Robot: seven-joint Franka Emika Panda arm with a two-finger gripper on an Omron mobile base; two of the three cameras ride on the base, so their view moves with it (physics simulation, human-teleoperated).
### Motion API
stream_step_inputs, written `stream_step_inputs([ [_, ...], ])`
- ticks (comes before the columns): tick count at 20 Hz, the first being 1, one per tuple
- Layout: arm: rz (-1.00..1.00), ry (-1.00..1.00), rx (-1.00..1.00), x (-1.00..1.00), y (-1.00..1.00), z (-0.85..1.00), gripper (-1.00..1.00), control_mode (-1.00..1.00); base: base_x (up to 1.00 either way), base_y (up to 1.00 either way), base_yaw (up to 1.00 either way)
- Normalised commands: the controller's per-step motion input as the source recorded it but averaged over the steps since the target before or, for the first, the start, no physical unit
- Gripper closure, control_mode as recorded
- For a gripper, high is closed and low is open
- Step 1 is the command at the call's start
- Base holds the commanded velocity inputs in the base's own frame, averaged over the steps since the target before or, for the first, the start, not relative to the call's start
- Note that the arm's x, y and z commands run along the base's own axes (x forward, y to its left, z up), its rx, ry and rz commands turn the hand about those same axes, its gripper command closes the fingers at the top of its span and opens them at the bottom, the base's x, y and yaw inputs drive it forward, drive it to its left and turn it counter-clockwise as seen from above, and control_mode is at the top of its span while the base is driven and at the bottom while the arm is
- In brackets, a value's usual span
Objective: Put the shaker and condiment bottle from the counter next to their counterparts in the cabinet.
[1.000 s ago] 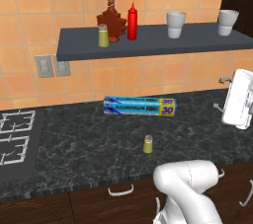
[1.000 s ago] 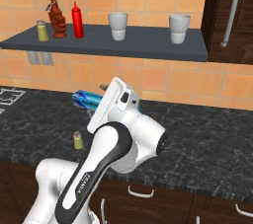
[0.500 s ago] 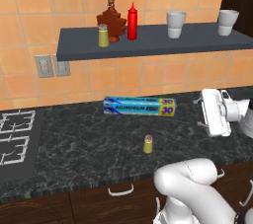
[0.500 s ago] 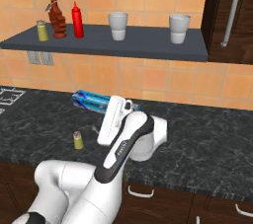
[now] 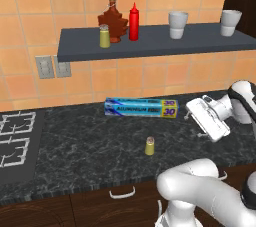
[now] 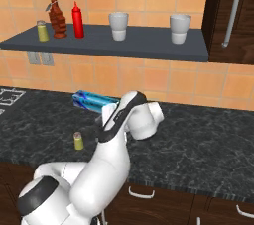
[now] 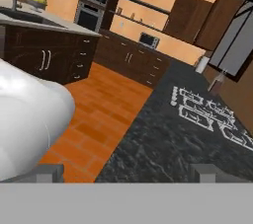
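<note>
My gripper (image 5: 192, 112) sat wide open, holding nothing. The small olive-yellow silver-capped shaker (image 5: 149, 146) on the black speckled worktop (image 5: 80, 146) looked light, rigid, probably slippery; I'd grab mid-body.

On the surface (image 5: 90, 141) a shaker (image 5: 149, 146) stands alone near the front edge, about midway along. Behind it, toward the back edge by the wall, a foil box (image 5: 141, 107) lies lengthwise. A stove (image 5: 15, 138) is set into the left end of the surface. The end effector (image 5: 189, 114) hangs above the right part of the surface, right of the foil box and apart from the shaker.

On the shelf (image 5: 165, 43) above the back edge, from its left end: a second shaker (image 5: 104, 36), a leaf-shaped bottle (image 5: 112, 19) just beside it, then the condiment bottle (image 5: 133, 22). Two cups (image 5: 178, 24) stand well apart toward the right end.
</note>
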Motion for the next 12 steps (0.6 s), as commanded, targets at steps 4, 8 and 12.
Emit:
stream_step_inputs([
  [4, 0.00, 0.28, -0.12, 0.26, 0.12, -0.03, -1.00, -1.00, 0.00, 0.00, 0.00],
  [8, -0.14, 0.12, 0.00, 0.02, -0.24, -0.36, -1.00, -1.00, 0.00, 0.00, 0.00],
  [12, -0.06, 0.04, -0.01, 0.00, -0.01, -0.08, -1.00, -1.00, 0.00, 0.00, 0.00],
])
